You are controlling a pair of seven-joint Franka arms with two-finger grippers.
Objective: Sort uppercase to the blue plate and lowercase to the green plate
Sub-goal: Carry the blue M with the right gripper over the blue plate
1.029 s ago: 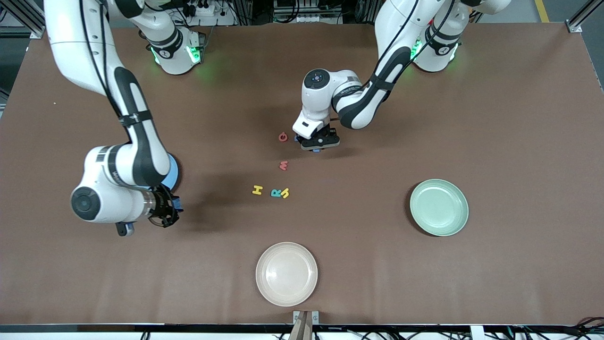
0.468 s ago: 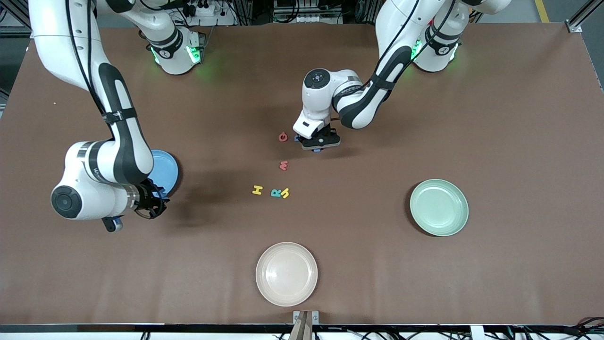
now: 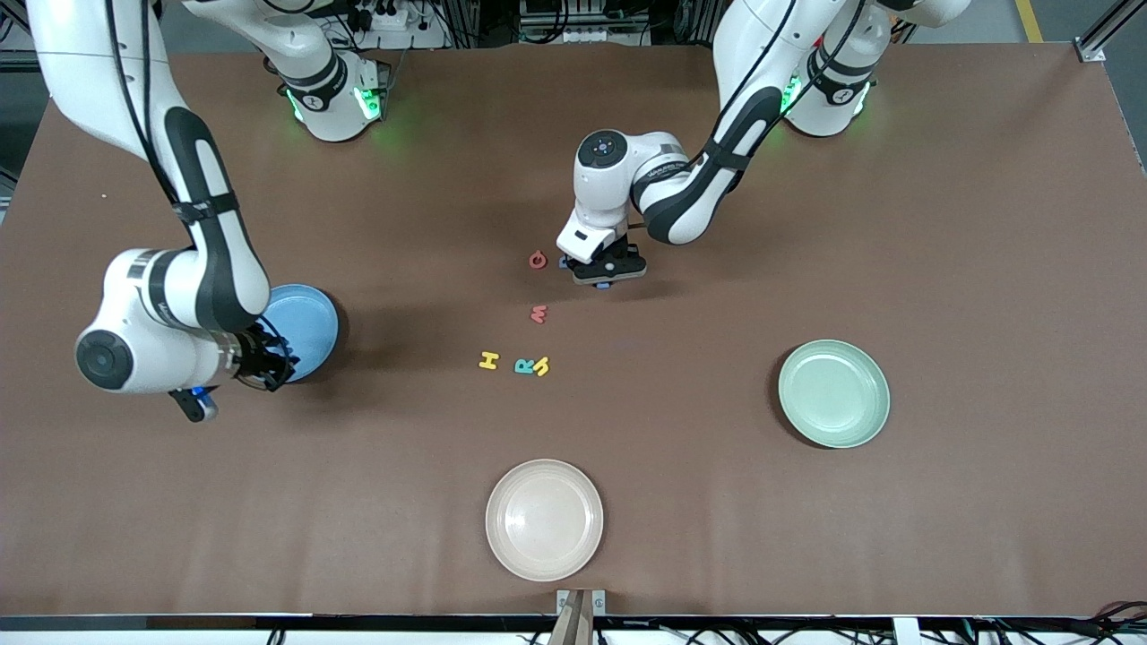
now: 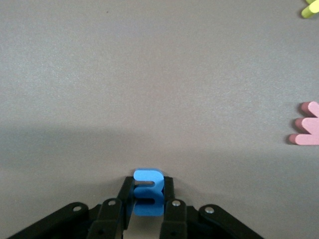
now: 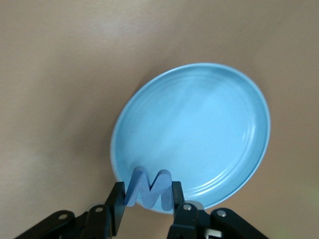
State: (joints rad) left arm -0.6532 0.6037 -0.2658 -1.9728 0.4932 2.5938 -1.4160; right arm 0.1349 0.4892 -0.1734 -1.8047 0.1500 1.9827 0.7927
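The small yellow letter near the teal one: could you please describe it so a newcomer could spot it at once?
Start at the cream plate closest to the front camera, then move up the table to a short row of three foam letters. The yellow lowercase h touches the teal R at the row's left-arm end, smaller than the separate yellow H.

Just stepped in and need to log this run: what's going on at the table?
Two arms are sorting foam letters. The right gripper holds a large blue letter over the blue plate's rim. The left gripper has its jaws shut on a small blue letter at table level, beside the red Q. The red m, yellow H, teal R and small yellow h lie unsorted; the green plate holds nothing.
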